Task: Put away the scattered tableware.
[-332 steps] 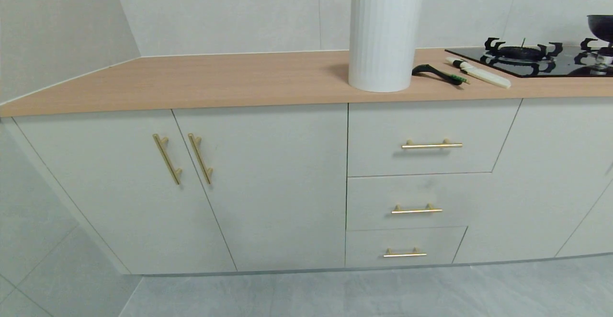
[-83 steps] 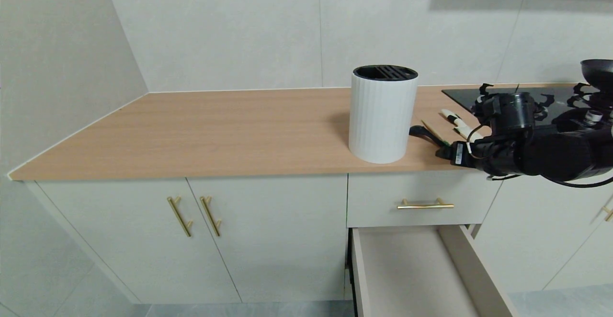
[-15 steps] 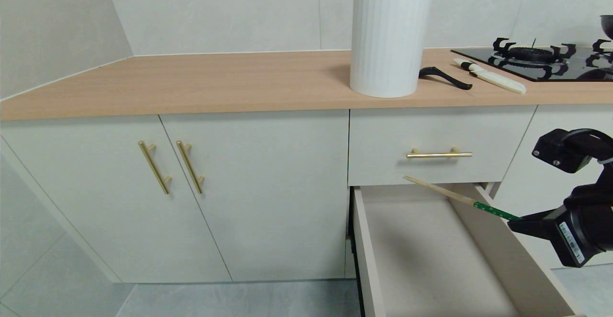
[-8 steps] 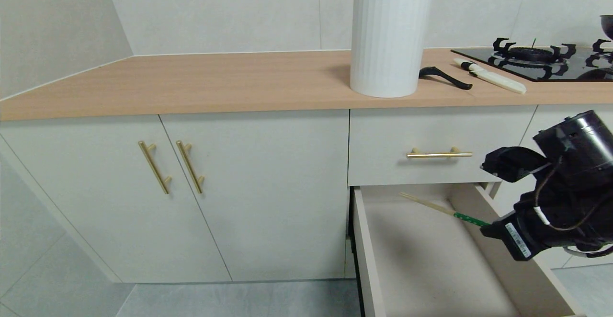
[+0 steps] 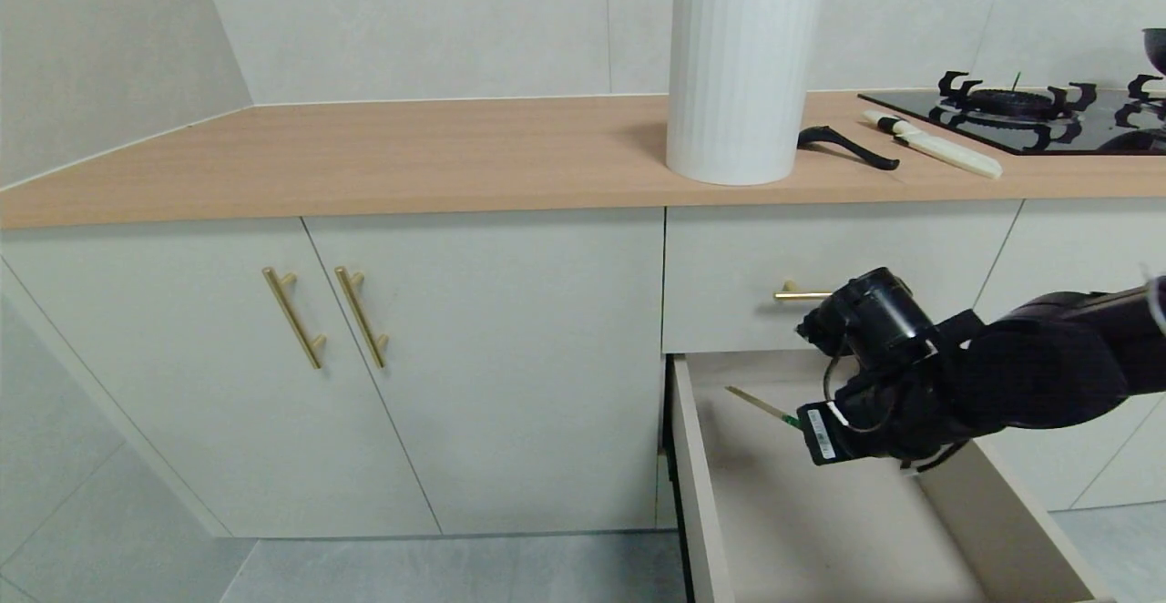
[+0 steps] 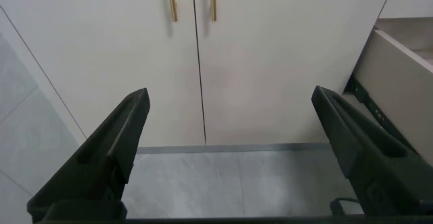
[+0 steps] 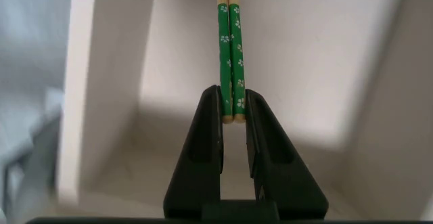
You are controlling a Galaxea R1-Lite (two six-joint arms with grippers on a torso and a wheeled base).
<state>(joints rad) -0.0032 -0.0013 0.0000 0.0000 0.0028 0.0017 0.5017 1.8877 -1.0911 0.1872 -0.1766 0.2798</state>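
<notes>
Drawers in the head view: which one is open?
The lower drawer, pulled out beneath the shut top drawer; the right end effector holds green-ended chopsticks above it.

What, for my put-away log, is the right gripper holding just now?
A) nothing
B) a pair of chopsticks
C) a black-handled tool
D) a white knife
B: the right gripper is shut on a pair of chopsticks with green ends, above the open drawer.

On the counter [image 5: 410, 152] a canister [image 5: 745, 75] stands left of a knife [image 5: 931, 143] and the stove [image 5: 1020, 120]. Below them, the right gripper [image 5: 805, 423] holds chopsticks [image 5: 763, 407] over the drawer [image 5: 792, 512].
</notes>
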